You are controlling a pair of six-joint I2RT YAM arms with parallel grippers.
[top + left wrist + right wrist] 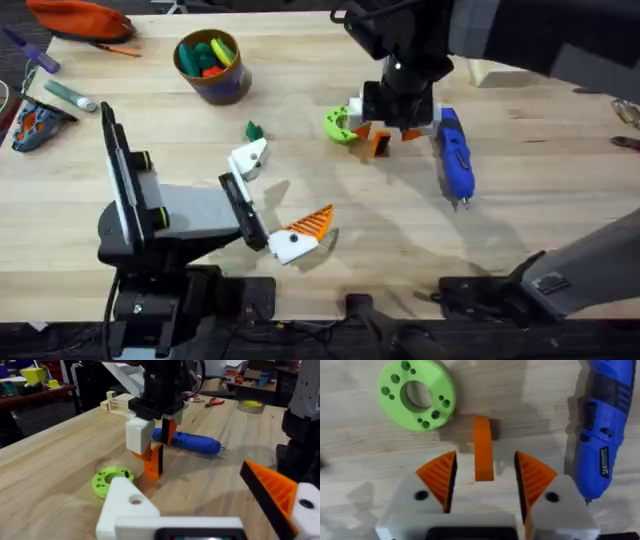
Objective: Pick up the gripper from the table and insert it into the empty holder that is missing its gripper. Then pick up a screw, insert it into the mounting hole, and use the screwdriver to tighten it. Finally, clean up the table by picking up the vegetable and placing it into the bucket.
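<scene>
Two arms, overhead: right gripper (pixel 385 133) over the orange finger (pixel 380 144), screwdriver (pixel 453 158) right, bucket (pixel 211 66) far left. Left wrist: empty holder (pixel 127 505) near, left gripper (pixel 210 505) spread wide. Right wrist: released fingers (pixel 439 477) straddle the orange piece on the tabletop (pixel 360 465).

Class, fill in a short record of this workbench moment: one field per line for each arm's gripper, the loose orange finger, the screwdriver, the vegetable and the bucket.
right gripper: open, lowered over the orange finger, one pad on each side, not yet closed
orange finger: on the table between those pads, beside the lime green disc
left gripper: low over the table; one mount bare white, the other with an orange tip
screwdriver: blue, lying flat beside the right gripper
vegetable: dark green, on the table near the bare mount
bucket: upright, toys inside
</scene>
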